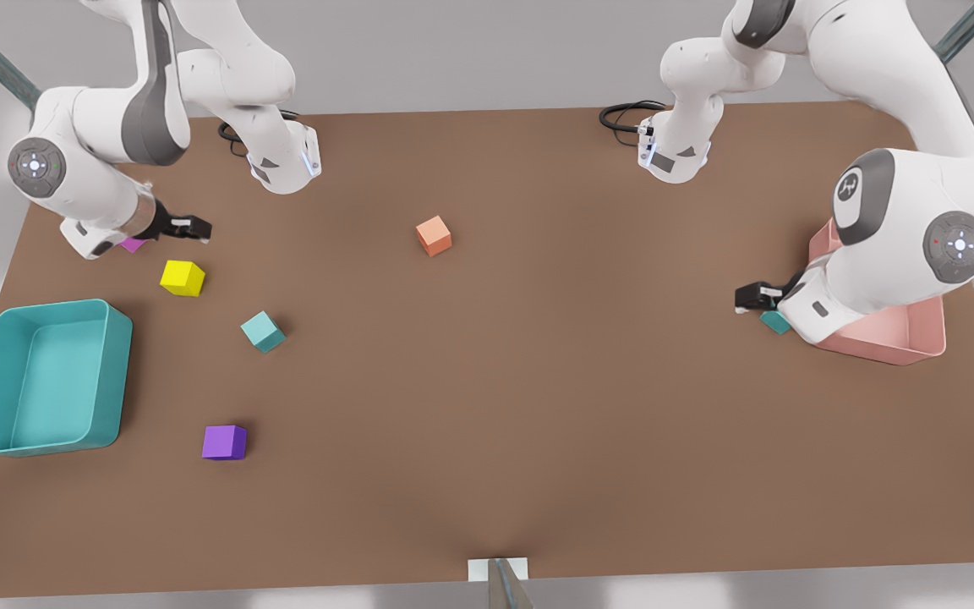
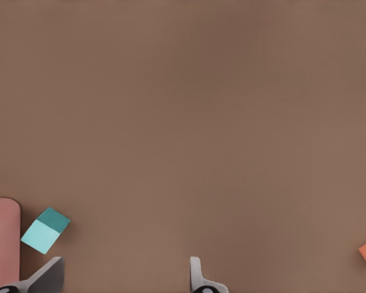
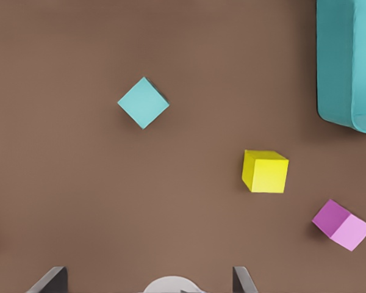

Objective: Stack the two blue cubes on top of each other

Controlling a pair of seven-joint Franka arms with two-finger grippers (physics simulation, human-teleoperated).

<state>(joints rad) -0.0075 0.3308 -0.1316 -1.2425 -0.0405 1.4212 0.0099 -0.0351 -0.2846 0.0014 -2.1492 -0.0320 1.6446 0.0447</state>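
Left gripper (image 1: 747, 298): fingers (image 2: 196, 274) spread, empty, just beside teal cube (image 1: 775, 321) at pink bin (image 1: 893, 338).
Right gripper (image 1: 193, 227): fingers (image 3: 243, 279) spread, empty, near yellow cube (image 1: 182, 277).
Second teal cube (image 1: 263, 331): alone on desk (image 1: 538, 406).

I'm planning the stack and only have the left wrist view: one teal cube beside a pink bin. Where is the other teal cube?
Observer: The second teal cube sits at the front view's left, between the yellow cube and the purple cube.
Operator: Which gripper is nearer to it?
Observer: The right gripper, open, beside the magenta cube.
Operator: Anything between the two teal cubes?
Observer: No. The orange cube lies farther back, off that line. Your left gripper, open, is right beside the first teal cube.
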